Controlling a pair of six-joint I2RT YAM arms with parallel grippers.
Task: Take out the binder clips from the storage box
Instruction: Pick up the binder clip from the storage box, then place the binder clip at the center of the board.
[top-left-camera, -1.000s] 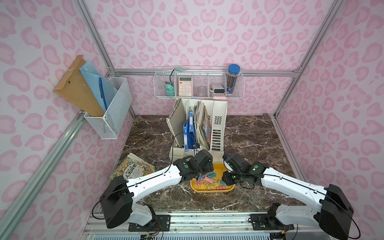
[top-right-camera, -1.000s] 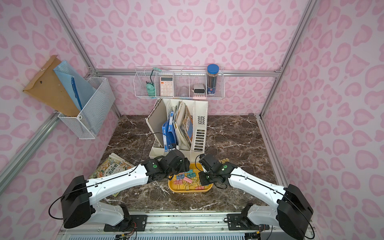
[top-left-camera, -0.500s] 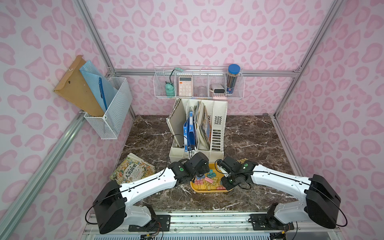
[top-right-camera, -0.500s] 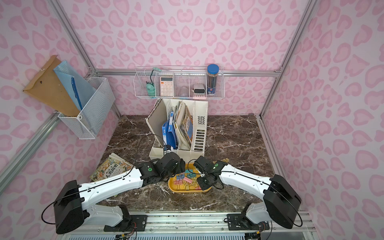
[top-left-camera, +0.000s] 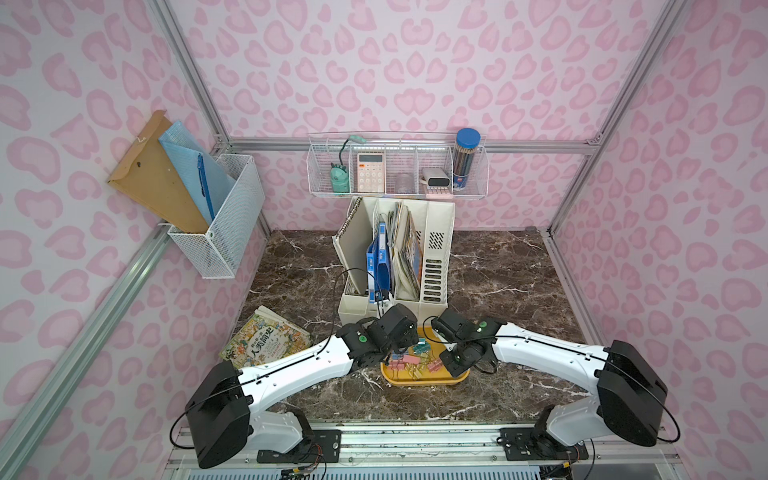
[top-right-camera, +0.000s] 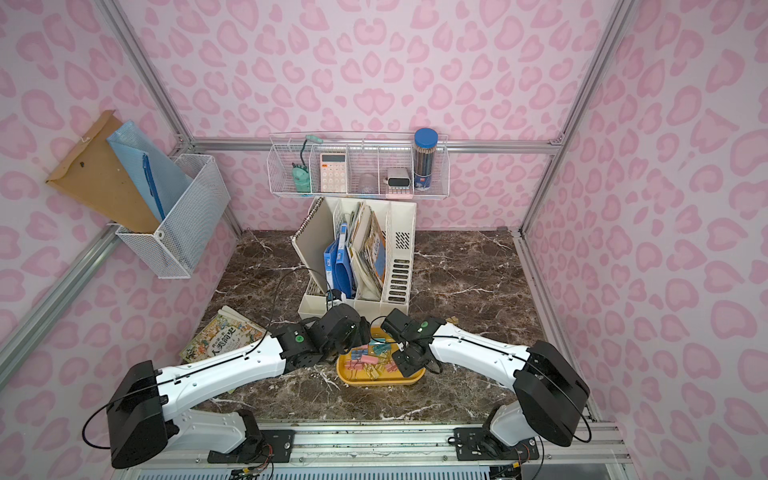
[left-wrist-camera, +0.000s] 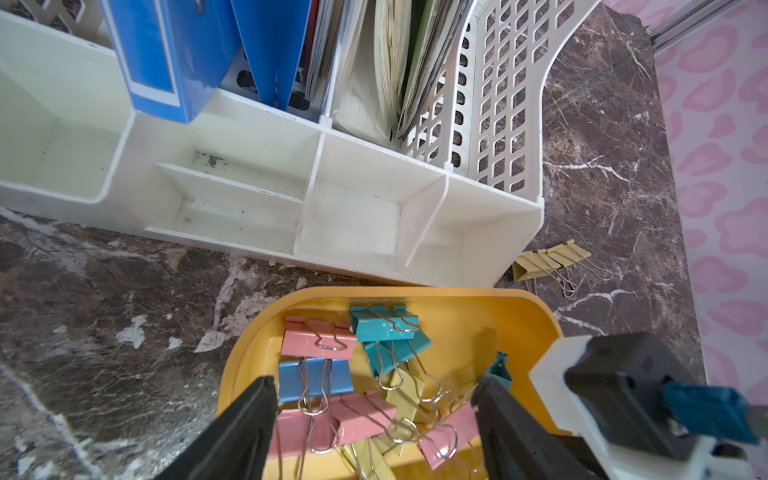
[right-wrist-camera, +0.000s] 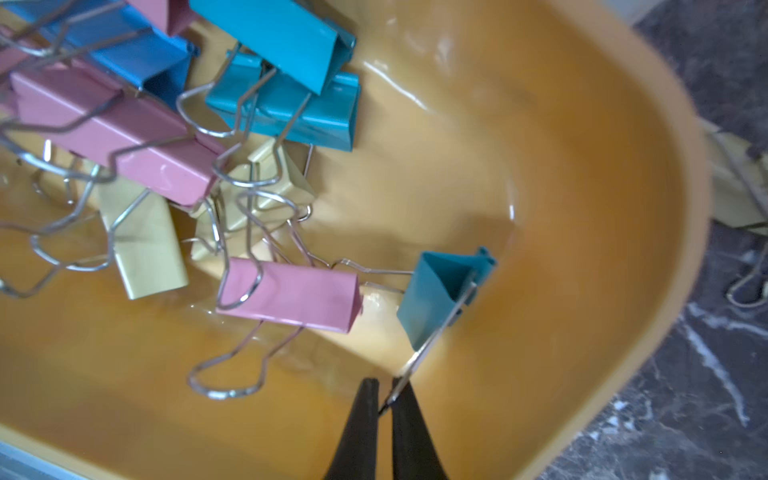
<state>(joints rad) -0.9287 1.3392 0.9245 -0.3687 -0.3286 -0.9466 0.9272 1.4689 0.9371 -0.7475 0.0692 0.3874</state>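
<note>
One tray is sitting on the table, holding a tangled pile of clips. Over its left half, the left gripper is hovering with jaws wide apart, straddling the pile directly beneath and gripping nothing. At the tray's right end, the right gripper is pinching tight on the wire handle of a teal clip, whose body is lying just ahead of the jaws, near the wall. Further right, two yellow clips are lying outside on the table.
</note>
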